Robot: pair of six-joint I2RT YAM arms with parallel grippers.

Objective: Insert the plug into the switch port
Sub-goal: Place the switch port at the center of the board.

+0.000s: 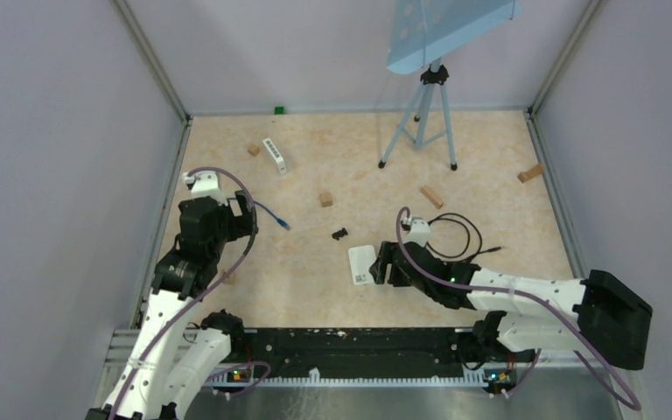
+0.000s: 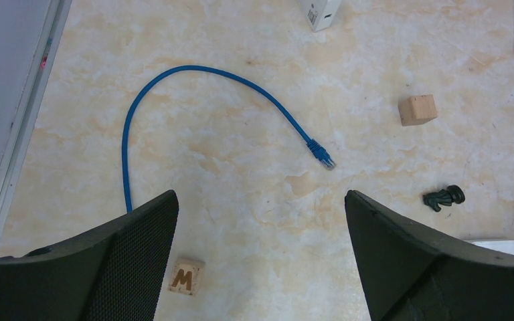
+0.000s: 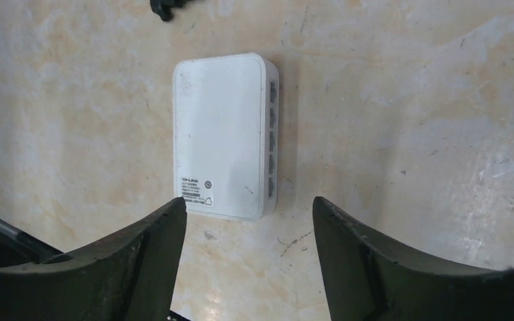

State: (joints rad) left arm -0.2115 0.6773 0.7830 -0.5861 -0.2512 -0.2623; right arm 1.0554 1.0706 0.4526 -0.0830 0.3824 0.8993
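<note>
Grasp stage, I'd say. The left end effector [image 2: 261, 200] hangs spread, and the clear-tipped plug [image 2: 321, 155] of the thin blue cable [image 2: 126, 144] lies just ahead of it on the beige marbled worktop [image 2: 241, 227]. The right end effector [image 3: 249, 204], also spread, hovers over the white plastic switch box [image 3: 221, 134], seemingly not touching it. Next, the right must pinch the switch box squarely.

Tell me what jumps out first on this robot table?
A curvy blue cable lies on the table under the open left gripper. A white box with a row of ports lies flat below the open right gripper. A tripod stands at the back.
</note>
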